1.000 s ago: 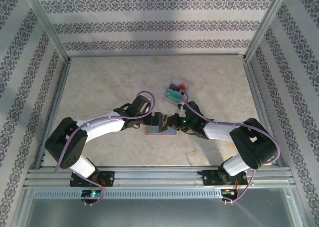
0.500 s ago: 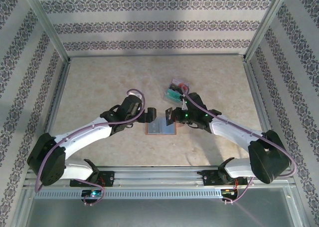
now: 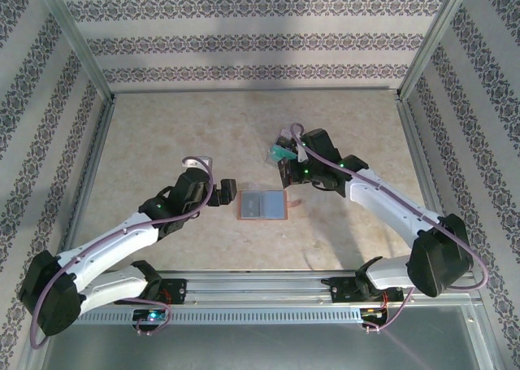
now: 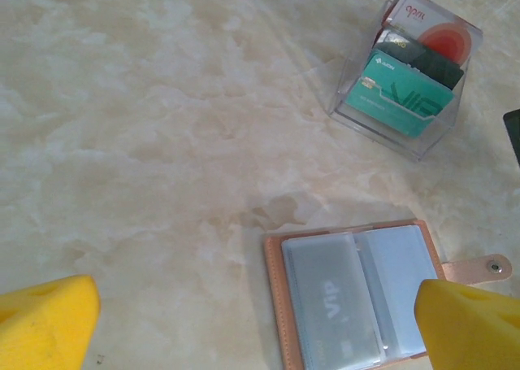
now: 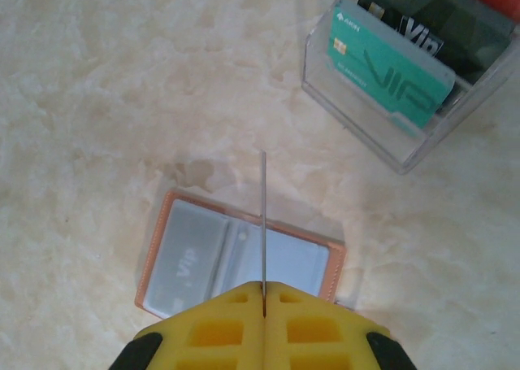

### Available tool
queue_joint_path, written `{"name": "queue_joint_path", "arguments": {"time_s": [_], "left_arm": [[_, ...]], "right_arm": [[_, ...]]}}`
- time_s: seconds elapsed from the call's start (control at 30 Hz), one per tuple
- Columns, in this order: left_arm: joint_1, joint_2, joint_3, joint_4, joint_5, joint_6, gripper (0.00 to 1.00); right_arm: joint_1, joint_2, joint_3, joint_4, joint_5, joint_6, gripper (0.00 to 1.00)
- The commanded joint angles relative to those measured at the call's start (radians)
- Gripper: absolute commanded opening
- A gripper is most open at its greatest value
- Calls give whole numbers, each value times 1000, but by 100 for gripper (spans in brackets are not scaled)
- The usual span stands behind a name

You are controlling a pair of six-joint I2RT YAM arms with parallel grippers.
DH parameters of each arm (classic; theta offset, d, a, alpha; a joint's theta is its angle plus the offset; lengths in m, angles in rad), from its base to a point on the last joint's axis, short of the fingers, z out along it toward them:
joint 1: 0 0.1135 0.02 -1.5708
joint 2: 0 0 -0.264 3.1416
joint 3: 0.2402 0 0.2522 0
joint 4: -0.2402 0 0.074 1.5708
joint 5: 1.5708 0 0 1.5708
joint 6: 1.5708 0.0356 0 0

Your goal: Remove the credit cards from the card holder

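The card holder (image 3: 262, 205) is seen lying open and flat just below the middle of the frame, its grey-blue pockets turned up inside a brown border. The left gripper (image 3: 225, 193) is placed just to its left, apart from it. The right gripper (image 3: 286, 177) is found by its upper right corner. Further up the frame, credit cards (image 3: 281, 153) are stood in a clear box (image 3: 289, 136) on the marbled table (image 3: 162, 134)

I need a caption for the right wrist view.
Right gripper, jaws shut on a card edge-on, above the open card holder.
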Motion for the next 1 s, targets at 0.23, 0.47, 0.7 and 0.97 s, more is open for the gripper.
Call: {"name": "queue_joint_path", "arguments": {"time_s": [0.23,0.47,0.7,0.97], "left_arm": [[19,-36,-23,25,-30,21,99],[20,-45,-21,25,-28,16,99],[20,-55,-18,36,-32,20,99],[25,-55,-17,20,-45,21,99]], "right_arm": [[-64,102,181,-147,24,-213,2],[-93,174,301,-195,27,-365,2],[-129,282,441,-250,-23,-537,2],[-149,404,573,-343,-36,-791,2]]}}
